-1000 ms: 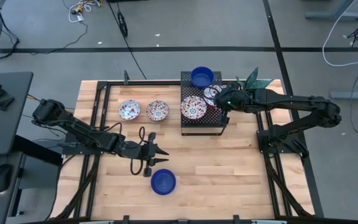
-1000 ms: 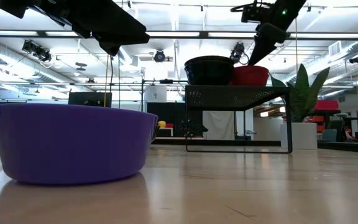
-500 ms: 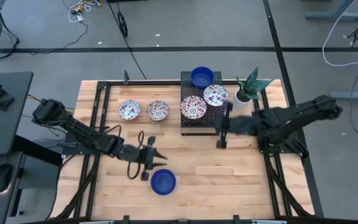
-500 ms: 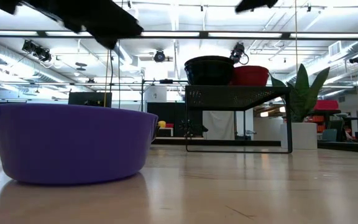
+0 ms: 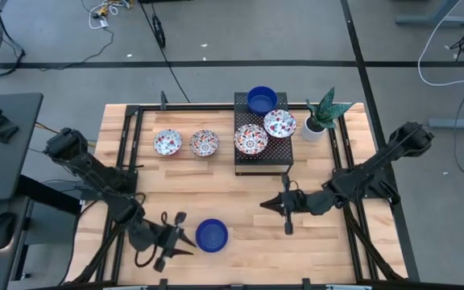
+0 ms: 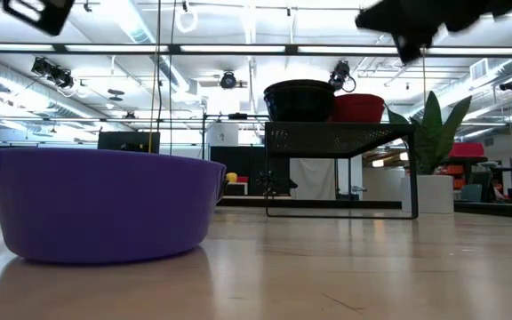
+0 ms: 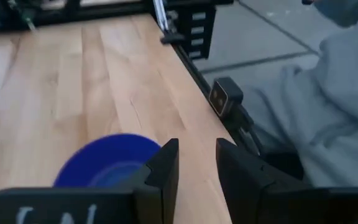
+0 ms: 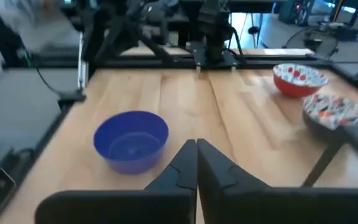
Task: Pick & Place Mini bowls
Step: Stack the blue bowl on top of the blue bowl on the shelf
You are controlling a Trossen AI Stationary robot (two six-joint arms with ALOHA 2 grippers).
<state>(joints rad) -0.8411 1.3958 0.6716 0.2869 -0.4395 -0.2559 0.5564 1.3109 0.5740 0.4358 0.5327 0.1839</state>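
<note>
Item: blue bowl (image 5: 212, 235) — alone on the table's (image 5: 312, 250) near side, upright, untouched.
Left gripper (image 5: 177, 242) — just beside it, fingers (image 7: 164, 167) parted, holding nothing.
Right gripper (image 5: 271, 206) — mid-table, well apart from the bowl, fingers (image 8: 185, 163) pressed together, empty.
Other bowls — two floral (image 5: 167, 142) on the table behind; two floral (image 5: 251, 138) and one blue (image 5: 262, 99) on the black rack (image 5: 260, 159); plant pot (image 5: 312, 126) beside the rack.
Risk: a sideways nudge from a finger could shift the bowl on the table; a shallow pinch on the rim may slip.
</note>
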